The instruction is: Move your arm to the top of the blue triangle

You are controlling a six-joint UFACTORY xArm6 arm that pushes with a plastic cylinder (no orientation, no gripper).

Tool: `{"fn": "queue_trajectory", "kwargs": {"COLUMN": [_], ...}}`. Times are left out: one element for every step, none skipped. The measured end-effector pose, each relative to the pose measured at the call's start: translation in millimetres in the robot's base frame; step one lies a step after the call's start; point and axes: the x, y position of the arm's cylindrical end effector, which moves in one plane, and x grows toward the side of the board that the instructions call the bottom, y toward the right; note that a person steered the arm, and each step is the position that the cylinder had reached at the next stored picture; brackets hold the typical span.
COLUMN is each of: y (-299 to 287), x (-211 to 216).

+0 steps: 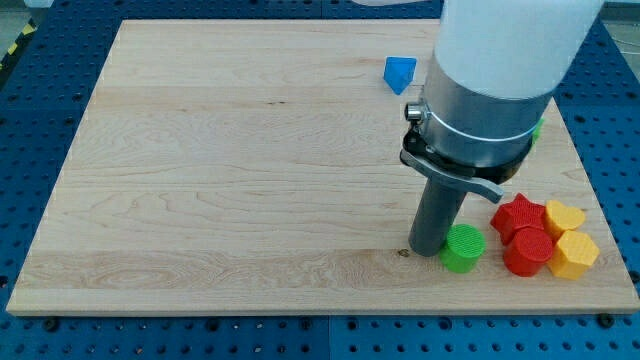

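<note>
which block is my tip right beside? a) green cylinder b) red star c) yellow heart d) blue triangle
a: my tip stands down at the view's bottom, just left of the green cylinder, close enough that contact cannot be ruled out, while the blue triangle lies far off toward the view's top.

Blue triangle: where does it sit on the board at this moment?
The blue triangle lies near the view's top, right of centre, just left of the arm's white body, well above my tip and the green cylinder.
</note>
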Motion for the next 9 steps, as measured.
{"fn": "queue_trajectory", "kwargs": {"y": [27,34,34,11,-10,-13,-14,-14,-9], "x": [0,4,4,-16,-64,-101,-135,-140,-144]}}
